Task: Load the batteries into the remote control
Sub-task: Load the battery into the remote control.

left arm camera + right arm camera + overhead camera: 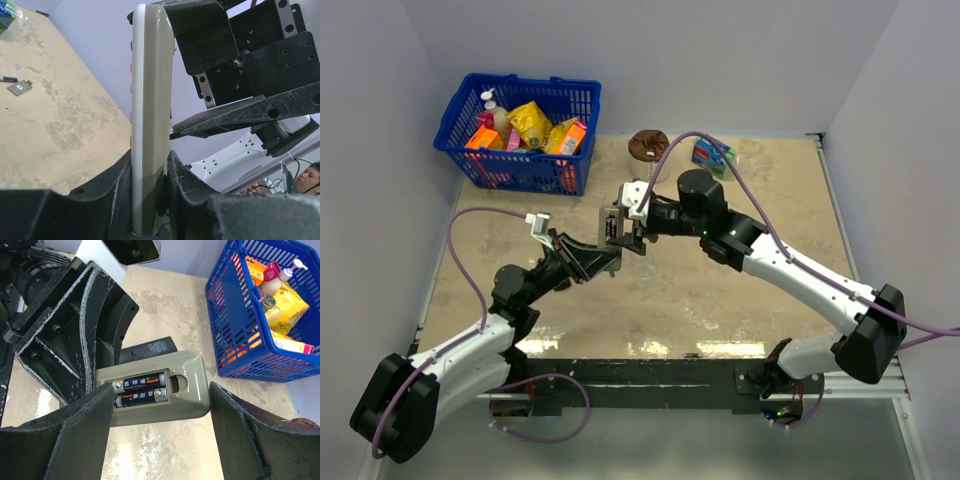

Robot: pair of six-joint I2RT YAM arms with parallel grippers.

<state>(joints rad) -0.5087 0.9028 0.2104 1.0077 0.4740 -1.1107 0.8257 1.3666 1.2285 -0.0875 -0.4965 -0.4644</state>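
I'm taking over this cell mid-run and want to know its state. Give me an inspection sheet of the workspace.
Surface: beige mottled table.
Job's things: remote control with back open, two batteries seated inside; a loose battery and a small grey flat piece lie on the table.
Clutter: black remote on the table; blue basket of packaged goods far left; brown round item and green packet at the far edge.
Grippers: left gripper shut on the remote control; right gripper closed against its free end.
Cables: purple cables arch over both arms, clear of the remote.
Surroundings: pale walls on three sides; a person at one view's edge.
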